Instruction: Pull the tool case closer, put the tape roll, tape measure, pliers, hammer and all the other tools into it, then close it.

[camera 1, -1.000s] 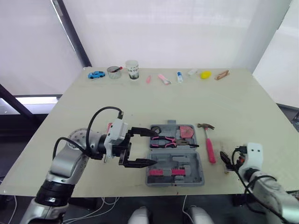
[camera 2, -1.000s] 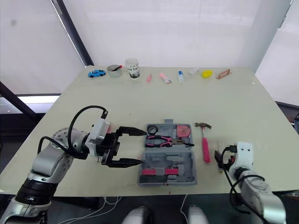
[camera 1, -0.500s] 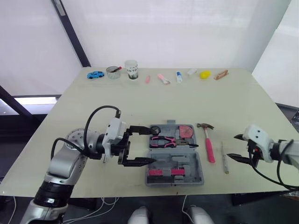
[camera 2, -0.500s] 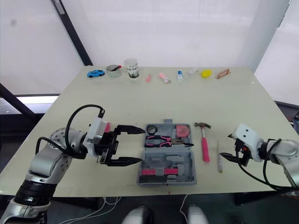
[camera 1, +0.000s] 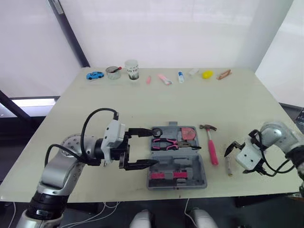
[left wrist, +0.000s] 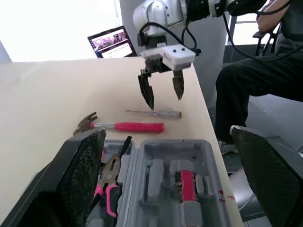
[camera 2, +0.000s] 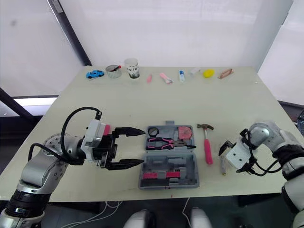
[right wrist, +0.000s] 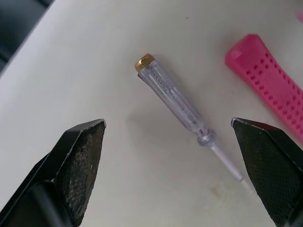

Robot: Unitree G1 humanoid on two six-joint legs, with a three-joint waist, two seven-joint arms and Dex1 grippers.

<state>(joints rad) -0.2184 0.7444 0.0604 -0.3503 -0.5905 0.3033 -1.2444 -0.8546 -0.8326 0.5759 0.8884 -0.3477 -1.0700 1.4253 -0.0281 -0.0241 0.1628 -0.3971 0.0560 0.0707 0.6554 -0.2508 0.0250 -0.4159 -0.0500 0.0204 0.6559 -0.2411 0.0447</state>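
The open grey plastic tool case (camera 1: 178,164) lies near the front edge of the pale counter (camera 1: 142,104), with pink-handled pliers (camera 1: 166,142) in its far half. The left gripper (camera 1: 153,148) has its jaws spread at the case's left edge. The right gripper (left wrist: 163,99), jaws spread, hangs over a clear-handled screwdriver (right wrist: 177,101) just right of the pink-handled hammer (camera 1: 212,147).
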